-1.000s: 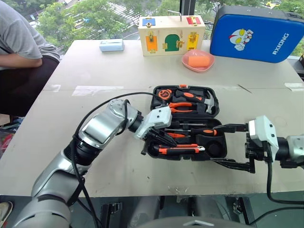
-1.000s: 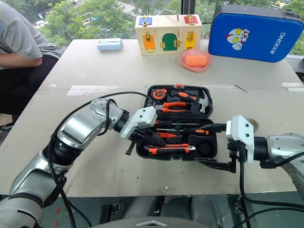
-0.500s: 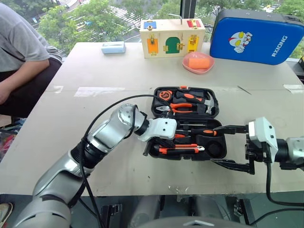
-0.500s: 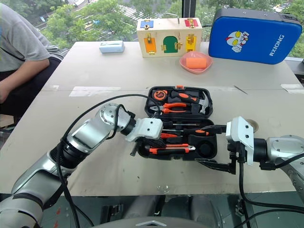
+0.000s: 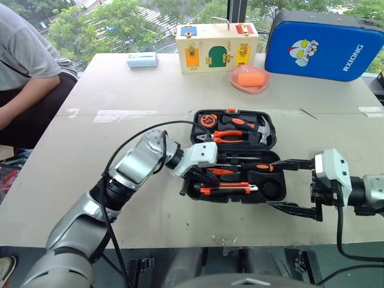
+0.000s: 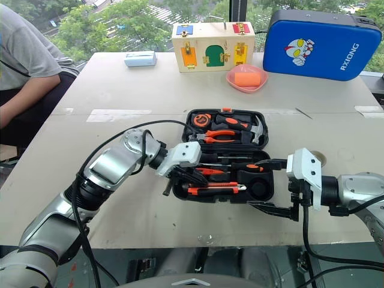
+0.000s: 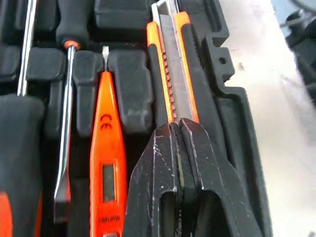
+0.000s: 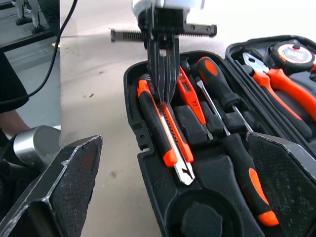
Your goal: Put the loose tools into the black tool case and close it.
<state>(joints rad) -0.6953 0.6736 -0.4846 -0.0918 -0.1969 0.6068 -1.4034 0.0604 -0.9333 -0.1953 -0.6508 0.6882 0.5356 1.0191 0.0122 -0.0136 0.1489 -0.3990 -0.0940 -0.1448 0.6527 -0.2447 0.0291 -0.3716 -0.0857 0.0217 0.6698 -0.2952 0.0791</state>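
The black tool case lies open in the middle of the table. In its near half sit the utility knife, the orange tester pen, two screwdrivers and an empty round recess. My left gripper is shut. Its tips rest on the knife's handle end at the case's left side, with nothing between the fingers. My right gripper hangs open just off the case's right end, empty.
Hammer, pliers and tape measure fill the case's far half. At the table's back stand a blue cartoon-print case, a wooden latch box, a pink dish and a pale box. A person sits at far left.
The view has shifted a little. The left gripper has moved and is shut; the right one stays where it was, open.
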